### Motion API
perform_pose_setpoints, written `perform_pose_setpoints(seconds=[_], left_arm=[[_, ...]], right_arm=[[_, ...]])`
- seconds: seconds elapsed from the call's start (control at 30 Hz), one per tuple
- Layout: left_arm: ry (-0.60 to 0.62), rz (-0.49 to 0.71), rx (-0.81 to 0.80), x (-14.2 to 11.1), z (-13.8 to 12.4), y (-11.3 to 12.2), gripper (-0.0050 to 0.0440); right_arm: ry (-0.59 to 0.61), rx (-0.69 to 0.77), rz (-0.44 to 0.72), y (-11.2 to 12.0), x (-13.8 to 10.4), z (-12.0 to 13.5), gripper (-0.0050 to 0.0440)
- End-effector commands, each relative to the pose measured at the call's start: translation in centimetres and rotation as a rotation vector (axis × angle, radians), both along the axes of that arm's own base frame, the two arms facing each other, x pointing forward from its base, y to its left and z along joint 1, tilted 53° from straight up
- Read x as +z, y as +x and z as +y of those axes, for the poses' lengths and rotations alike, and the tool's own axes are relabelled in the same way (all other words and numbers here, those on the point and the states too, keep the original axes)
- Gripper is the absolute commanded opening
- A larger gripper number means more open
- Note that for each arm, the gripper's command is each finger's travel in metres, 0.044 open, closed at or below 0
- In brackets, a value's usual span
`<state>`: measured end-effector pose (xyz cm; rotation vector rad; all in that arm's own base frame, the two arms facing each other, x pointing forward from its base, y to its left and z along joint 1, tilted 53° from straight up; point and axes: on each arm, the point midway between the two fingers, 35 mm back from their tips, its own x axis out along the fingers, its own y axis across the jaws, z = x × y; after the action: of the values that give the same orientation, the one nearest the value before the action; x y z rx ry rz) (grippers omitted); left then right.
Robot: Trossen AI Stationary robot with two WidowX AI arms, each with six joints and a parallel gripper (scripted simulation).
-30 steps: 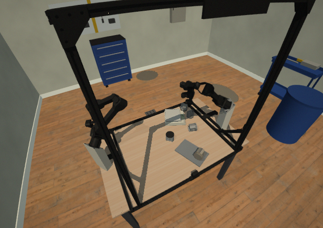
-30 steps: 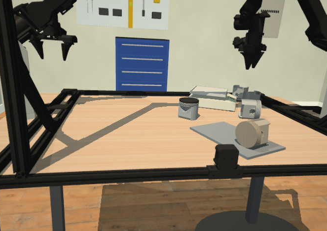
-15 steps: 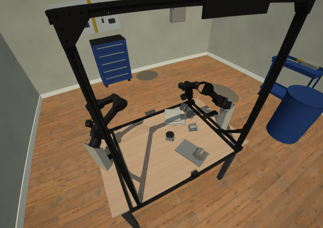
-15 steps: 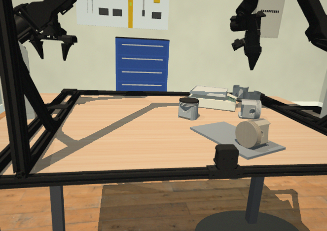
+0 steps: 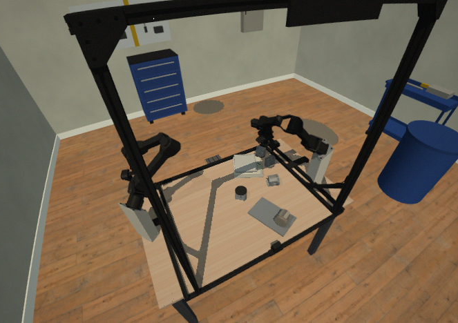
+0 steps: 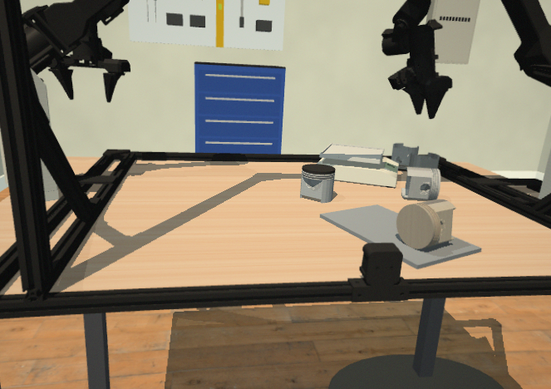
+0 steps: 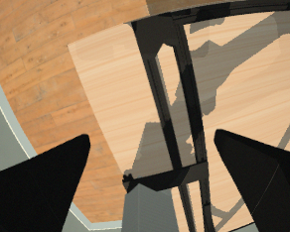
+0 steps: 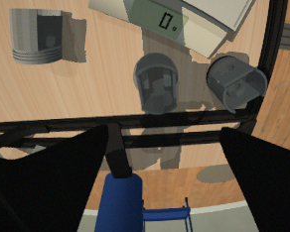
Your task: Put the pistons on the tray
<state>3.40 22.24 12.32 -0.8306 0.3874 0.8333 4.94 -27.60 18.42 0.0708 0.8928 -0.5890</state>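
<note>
Pale wooden bench (image 5: pixel 191 243) (image 6: pixel 220 257) (image 7: pixel 106 99) (image 8: pixel 109 94): five pistons, one tray (image 5: pixel 261 213) (image 6: pixel 362 222).

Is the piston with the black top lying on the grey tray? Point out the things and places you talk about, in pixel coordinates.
No, the black-topped piston (image 5: pixel 240 193) (image 6: pixel 317 184) stands on the table beside the tray (image 5: pixel 262 208) (image 6: pixel 358 221).
</note>
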Motion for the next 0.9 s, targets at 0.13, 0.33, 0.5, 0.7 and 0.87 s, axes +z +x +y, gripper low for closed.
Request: perform_pose_setpoints(seconds=[0.13,0.33,0.5,0.7,0.87], left_arm=[[0.000,-0.001,-0.001,0.0,0.0,0.0,0.0440],[0.000,-0.001,-0.001,0.0,0.0,0.0,0.0440],[0.000,-0.001,-0.001,0.0,0.0,0.0,0.0440],[0.000,-0.001,-0.001,0.0,0.0,0.0,0.0440],[0.000,-0.001,-0.001,0.0,0.0,0.0,0.0440]], right_arm=[[-0.075,0.099,0.120,0.0,0.2,0.0,0.0378],[-0.075,0.099,0.120,0.6,-0.4,-0.5,0.0378],[-0.075,0.099,0.120,1.2,-0.9,-0.9,0.0378],[-0.075,0.099,0.120,1.6,-1.3,-1.2,0.0378],[-0.075,0.099,0.120,2.1,-1.8,-1.6,0.0378]])
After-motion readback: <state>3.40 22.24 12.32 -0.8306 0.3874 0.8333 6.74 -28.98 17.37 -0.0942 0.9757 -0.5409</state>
